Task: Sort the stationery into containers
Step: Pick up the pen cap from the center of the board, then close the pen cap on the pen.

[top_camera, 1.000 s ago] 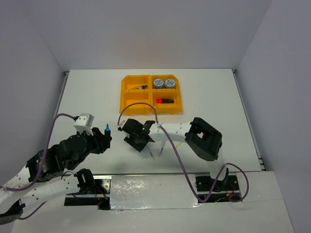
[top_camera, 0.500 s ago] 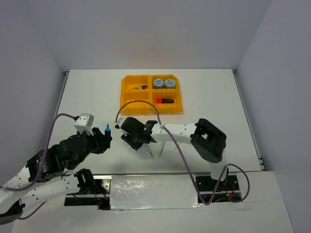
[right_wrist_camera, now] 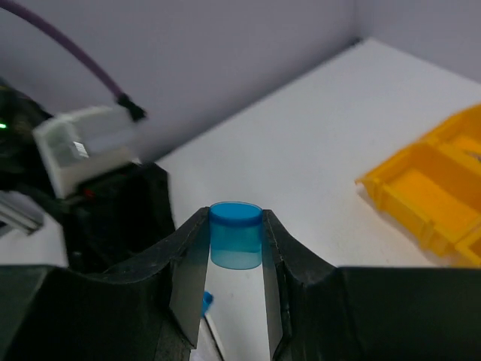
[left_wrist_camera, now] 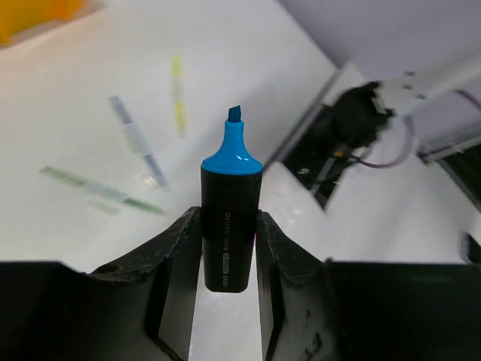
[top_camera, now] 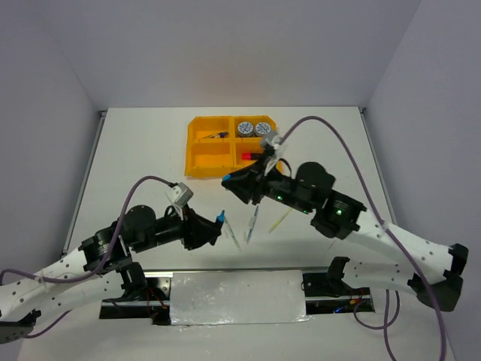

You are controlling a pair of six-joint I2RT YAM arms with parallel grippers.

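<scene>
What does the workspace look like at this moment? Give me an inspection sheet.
Surface: white table; three pens lie loose near the front.
Job's things: tray holds two tape rolls, a red highlighter and a small dark item; the near-left compartment looks empty.
Clutter: nothing seen.
Claws: left claw shut on uncapped blue highlighter; right claw shut on blue cap.
Cables: a purple cable arcs from each wrist.
Surroundings: plain walls.
</scene>
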